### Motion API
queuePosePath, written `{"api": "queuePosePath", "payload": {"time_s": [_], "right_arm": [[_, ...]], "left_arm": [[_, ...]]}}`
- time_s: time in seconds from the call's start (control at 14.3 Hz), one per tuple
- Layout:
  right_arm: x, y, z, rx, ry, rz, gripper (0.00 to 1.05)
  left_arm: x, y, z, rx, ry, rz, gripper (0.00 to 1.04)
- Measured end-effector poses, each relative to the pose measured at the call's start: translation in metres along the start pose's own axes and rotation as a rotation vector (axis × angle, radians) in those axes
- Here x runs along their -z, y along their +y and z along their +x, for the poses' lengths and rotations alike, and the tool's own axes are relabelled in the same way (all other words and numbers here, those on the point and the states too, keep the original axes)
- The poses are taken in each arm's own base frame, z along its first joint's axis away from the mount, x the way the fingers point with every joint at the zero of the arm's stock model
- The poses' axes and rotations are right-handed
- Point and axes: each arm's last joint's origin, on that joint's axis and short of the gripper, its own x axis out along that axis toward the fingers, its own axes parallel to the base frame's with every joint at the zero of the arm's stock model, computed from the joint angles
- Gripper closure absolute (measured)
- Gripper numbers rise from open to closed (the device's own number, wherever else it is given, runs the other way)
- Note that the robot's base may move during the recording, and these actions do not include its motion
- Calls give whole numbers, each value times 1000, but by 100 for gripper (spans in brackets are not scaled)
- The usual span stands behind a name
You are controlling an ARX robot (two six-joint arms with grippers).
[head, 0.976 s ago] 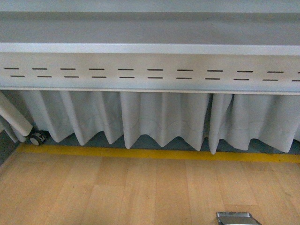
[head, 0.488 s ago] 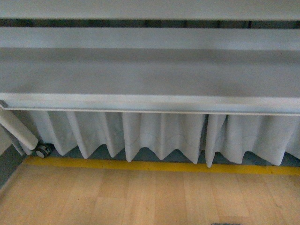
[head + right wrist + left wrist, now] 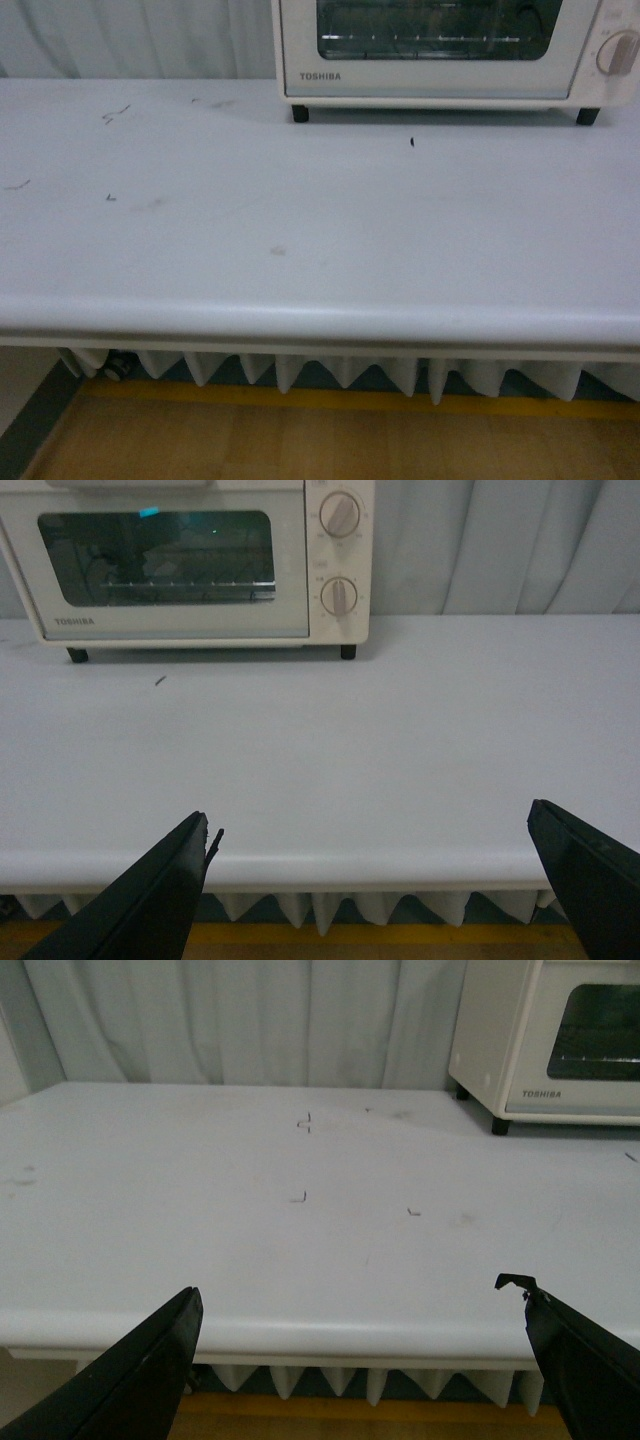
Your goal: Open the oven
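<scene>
Both spread wide, with nothing between the fingers. At the near edge of the table (image 3: 200,1210) hovers the left pincer (image 3: 350,1290), black fingers (image 3: 140,1370) far apart and touching nothing. Over the same edge, in the same pose, the right pincer (image 3: 370,815), fingers (image 3: 150,895) also far apart.

Far ahead of the right pincer, a little toward the robot's left of it, at the back of the table: the oven (image 3: 200,623), well apart from it. From the left pincer, ahead and off to the robot's right, also well apart. Door shut, flat against the front. Behind the dark glass (image 3: 155,540), a wire rack (image 3: 190,583). Beside the door, two round knobs (image 3: 341,515), one above the other. Under the glass, the word TOSHIBA. Below, small dark feet (image 3: 76,655) on the tabletop.

Between the right pincer and the oven, only white tabletop with one small dark speck (image 3: 160,680) near the oven. Ahead of the left pincer, some thin dark marks (image 3: 300,1197). Behind the table, a pale curtain (image 3: 250,1020). Below the table edge, under both pincers, a pleated white skirt (image 3: 350,372), then a yellow line (image 3: 350,402) and wood floor (image 3: 300,445).
</scene>
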Motion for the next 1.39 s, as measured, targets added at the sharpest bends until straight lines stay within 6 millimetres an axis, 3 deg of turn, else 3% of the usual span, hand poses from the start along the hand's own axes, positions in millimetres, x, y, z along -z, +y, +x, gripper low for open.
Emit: {"api": "queuePosePath", "payload": {"time_s": [1.39], "right_arm": [[0,0,0,1,1,0,6]], "left_arm": [[0,0,0,1,0,4,7]]}}
